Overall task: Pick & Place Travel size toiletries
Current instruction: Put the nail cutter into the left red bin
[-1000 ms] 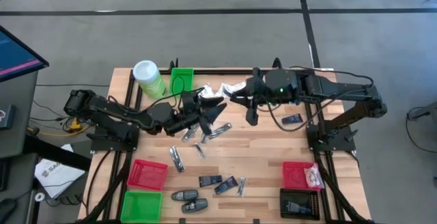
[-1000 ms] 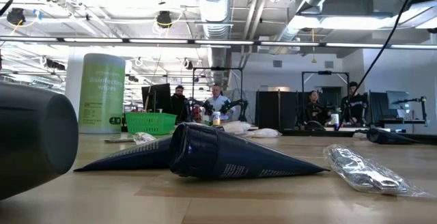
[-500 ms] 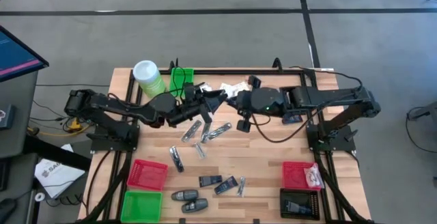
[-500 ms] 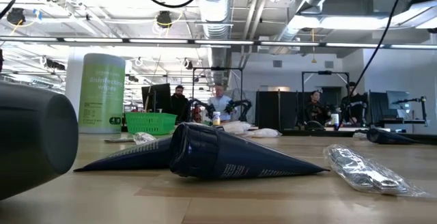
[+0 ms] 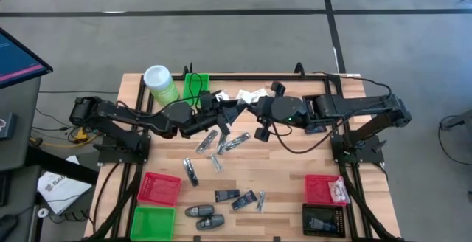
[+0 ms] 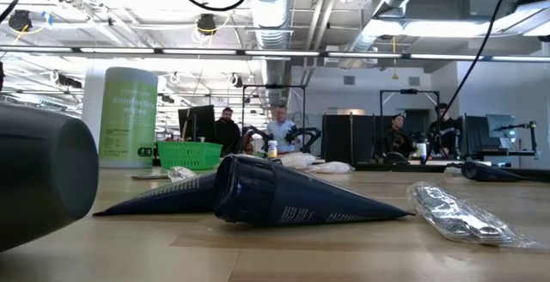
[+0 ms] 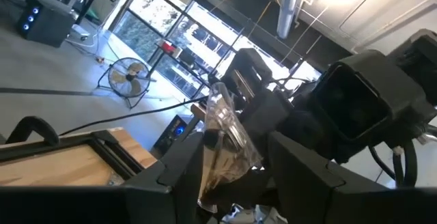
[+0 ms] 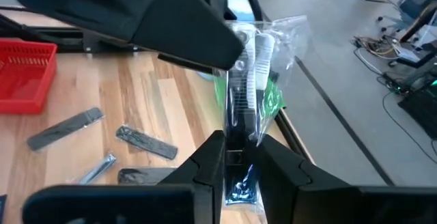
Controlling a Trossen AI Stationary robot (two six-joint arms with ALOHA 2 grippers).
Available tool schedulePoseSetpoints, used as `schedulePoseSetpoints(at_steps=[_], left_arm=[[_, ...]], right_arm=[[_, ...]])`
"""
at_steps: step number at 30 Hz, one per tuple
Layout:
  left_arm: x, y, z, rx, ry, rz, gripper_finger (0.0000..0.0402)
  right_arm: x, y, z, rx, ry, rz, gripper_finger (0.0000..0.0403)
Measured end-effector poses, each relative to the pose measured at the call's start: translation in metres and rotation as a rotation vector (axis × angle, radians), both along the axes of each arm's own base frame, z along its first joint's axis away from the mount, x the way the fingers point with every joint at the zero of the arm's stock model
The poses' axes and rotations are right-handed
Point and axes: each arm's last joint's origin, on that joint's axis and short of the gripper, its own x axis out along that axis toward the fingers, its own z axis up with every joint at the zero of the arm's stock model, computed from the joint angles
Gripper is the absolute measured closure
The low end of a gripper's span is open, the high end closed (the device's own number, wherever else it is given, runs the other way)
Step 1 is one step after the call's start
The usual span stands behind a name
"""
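Both tools meet above the far middle of the table [image 5: 295, 168], just beside the small green bin [image 5: 196, 85], and they share one thing: a clear crinkly packet [image 8: 263, 53] with a slim comb-like piece inside. Your right tool [image 8: 240, 157] is clamped on the packet's lower end, the jaws nearly together on thin film. Your left tool [image 7: 232, 157] has the same packet [image 7: 225, 142] between its fingers, which stand a little apart around it; whether they press it firmly you cannot tell for sure.

Expect the packet to be very light, soft and slippery, a film that buckles and twists rather than holding shape. Pinch where the stiff insert backs the film, not the loose edge, or it may slide out. Avoid pulling both tools apart hard, since the film could tear.

The remaining travel toiletries lie on the wood: silvery tubes [image 5: 234, 142] near the middle, dark flat packets [image 5: 226, 195] and black oval pieces [image 5: 199, 211] toward the near edge, close to the red bin [image 5: 158, 187].
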Motion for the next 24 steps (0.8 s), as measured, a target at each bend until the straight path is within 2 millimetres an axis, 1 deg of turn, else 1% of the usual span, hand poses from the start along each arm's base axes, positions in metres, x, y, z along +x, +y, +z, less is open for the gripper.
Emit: schedulePoseSetpoints(at_steps=[8, 18, 24], left_arm=[[0.000, 0.001, 0.000, -0.003, 0.001, 0.013, 0.0243], [0.000, 0.013, 0.000, -0.005, 0.000, 0.059, 0.0243], [0.001, 0.014, -0.003, -0.026, 0.020, 0.064, 0.0243]], right_arm=[[0.000, -0.001, 0.001, -0.012, -0.014, -0.047, 0.0342], [0.003, -0.001, -0.001, -0.015, -0.016, -0.046, 0.0342], [0.003, -0.005, 0.000, -0.023, -0.023, -0.070, 0.0342]])
